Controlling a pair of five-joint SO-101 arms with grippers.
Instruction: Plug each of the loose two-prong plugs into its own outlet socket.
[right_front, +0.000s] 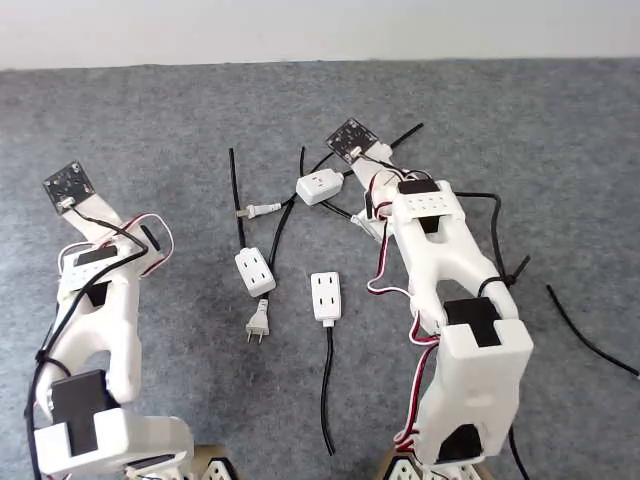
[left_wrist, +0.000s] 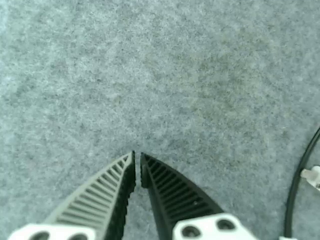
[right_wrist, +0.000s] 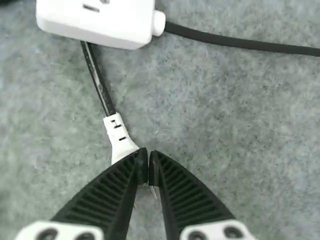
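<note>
Three white outlet sockets lie on the grey carpet: one (right_front: 318, 186) at the back, one (right_front: 254, 271) in the middle and one (right_front: 325, 296) beside it. A loose white plug (right_front: 262, 211) lies near the back socket, and another (right_front: 258, 325) lies in front of the middle socket. My right gripper (right_wrist: 148, 153) is shut, its tips over a third white plug (right_wrist: 119, 136) on a black cord. That plug's prongs show under the fingers, and the back socket (right_wrist: 95, 20) lies just beyond. My left gripper (left_wrist: 137, 155) is shut over bare carpet at the far left.
Black cords trail from the sockets across the middle of the carpet (right_front: 150, 120). A loose black cable (right_front: 585, 335) lies at the right. A cord (left_wrist: 295, 185) and a white plug end (left_wrist: 312, 176) show at the edge of the left wrist view.
</note>
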